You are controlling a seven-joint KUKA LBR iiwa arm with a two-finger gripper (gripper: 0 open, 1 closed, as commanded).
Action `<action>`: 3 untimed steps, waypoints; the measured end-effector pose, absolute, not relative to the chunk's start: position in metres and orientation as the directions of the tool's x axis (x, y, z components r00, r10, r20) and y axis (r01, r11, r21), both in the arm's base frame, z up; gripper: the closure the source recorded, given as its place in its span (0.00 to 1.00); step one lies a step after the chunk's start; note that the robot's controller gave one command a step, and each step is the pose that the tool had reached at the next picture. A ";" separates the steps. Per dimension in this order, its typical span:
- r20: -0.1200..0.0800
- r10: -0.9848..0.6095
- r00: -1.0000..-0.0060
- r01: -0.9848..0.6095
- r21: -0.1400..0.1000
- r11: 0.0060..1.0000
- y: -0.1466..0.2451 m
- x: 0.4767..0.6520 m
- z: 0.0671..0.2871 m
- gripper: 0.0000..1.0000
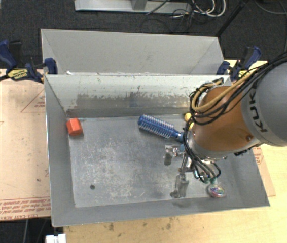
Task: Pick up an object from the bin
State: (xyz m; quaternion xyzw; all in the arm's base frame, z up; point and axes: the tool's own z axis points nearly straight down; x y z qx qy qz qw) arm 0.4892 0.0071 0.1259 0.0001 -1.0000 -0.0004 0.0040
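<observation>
My gripper point(177, 175) hangs low over the bare floor of the bin point(113, 161), near the front edge and right of the middle. I cannot tell whether it is wide or narrow. A blue brush point(158, 127) lies just behind it, toward the back wall. A small shiny round thing point(215, 190) sits near it by the front right corner. An orange block point(74, 127) rests well apart in the back left corner.

Grey metal bin point(118, 171) with an orange block point(74, 127), a blue brush point(158, 127) and a small shiny round thing point(215, 191)
</observation>
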 end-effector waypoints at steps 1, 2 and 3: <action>-0.008 -0.079 -0.997 -0.079 -0.001 0.997 -0.008 0.590 0.106 0.00; -0.007 0.023 -1.000 0.023 -0.001 1.000 -0.074 0.657 0.080 0.00; 0.000 0.577 -0.817 0.577 0.002 0.817 -0.060 0.648 0.073 0.00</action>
